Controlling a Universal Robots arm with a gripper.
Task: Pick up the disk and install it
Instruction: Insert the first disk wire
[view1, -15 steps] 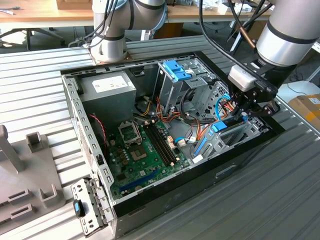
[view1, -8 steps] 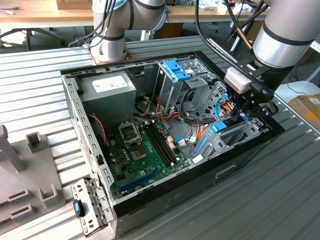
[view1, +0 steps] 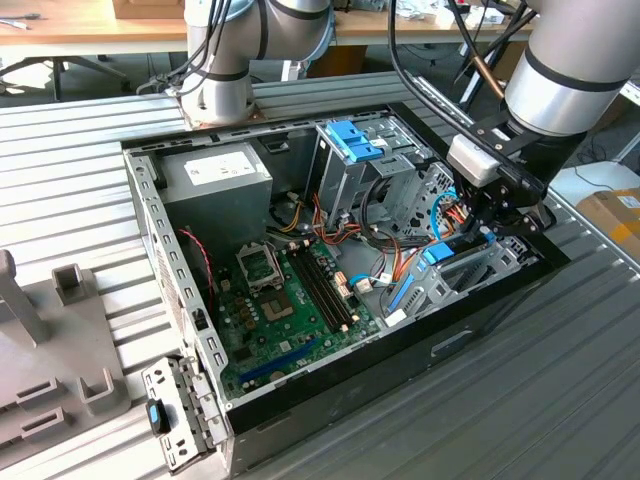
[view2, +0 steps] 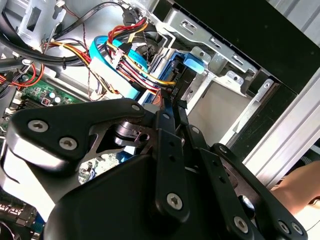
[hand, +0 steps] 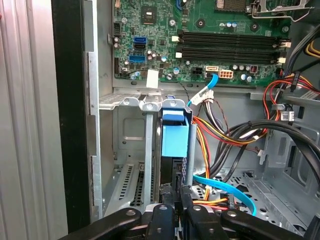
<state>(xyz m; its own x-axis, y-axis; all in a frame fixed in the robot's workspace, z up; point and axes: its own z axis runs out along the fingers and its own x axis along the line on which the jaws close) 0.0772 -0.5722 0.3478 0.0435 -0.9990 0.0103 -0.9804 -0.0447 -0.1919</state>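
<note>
- Closest to us in both wrist views are the black links of the gripper (hand: 176, 194), bolt heads showing. Its fingers (hand: 163, 217) are drawn in until only a thin slot lies between them.
- We see that slot taken up by the near edge of the disk (hand: 175, 140). The gripper is pinched onto it, with a fingertip against each face.
- In the second wrist view we find the same hold: the gripper (view2: 172, 100) closes on the dark edge, and the disk (view2: 192, 62) runs on past the fingers (view2: 167, 135).
- We read the disk as a flat black slab seen edge-on, framed by a bright blue carrier that ends in a broad blue tab.
- It stands on edge in the grey metal bay (hand: 130, 150), beside the black wall of the case (hand: 70, 100).
- From the fingertips the disk stretches straight away toward the green board (hand: 200, 45). The blue tab is at the end farthest from the gripper.
- Red, yellow and black cables (hand: 225, 132) hang just beside the disk, and a flat blue cable (hand: 225, 189) passes near the fingers.
- In the exterior view we see the gripper (view1: 497, 222) reaching down into the case (view1: 330, 395) on the exterior view's right. The blue tab of the disk (view1: 438, 253) is just beside it, set among the grey plates of the bay (view1: 480, 270).
</note>
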